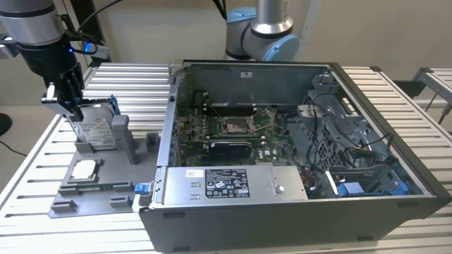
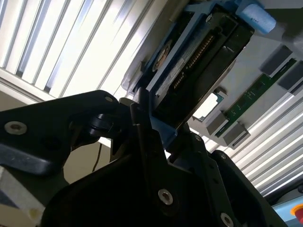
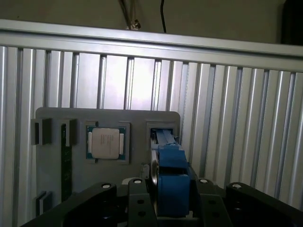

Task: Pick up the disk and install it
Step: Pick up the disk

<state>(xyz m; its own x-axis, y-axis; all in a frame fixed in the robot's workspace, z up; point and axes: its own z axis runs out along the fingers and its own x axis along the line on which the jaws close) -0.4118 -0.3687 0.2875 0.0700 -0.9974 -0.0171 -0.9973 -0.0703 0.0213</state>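
At the left of the exterior view, we see the gripper (image 1: 69,108) clamped on the top of the disk (image 1: 95,132). The disk stands upright against the tall part of the grey holder (image 1: 106,185). A small square chip (image 1: 86,169) lies flat on the holder, lower down. To the right, the open computer case (image 1: 282,222) sits on the ribbed table (image 1: 416,121), apart from the disk. In the first wrist view, the fingers (image 3: 137,194) squeeze both sides of the disk.

Table: a ribbed aluminium slat table (image 1: 127,79) spanned the exterior view.
Lower left: a grey moulded fixture tray (image 1: 106,194) lay flat on the slats.
Centre to right: an open computer case (image 1: 282,225) sat just beside the tray.
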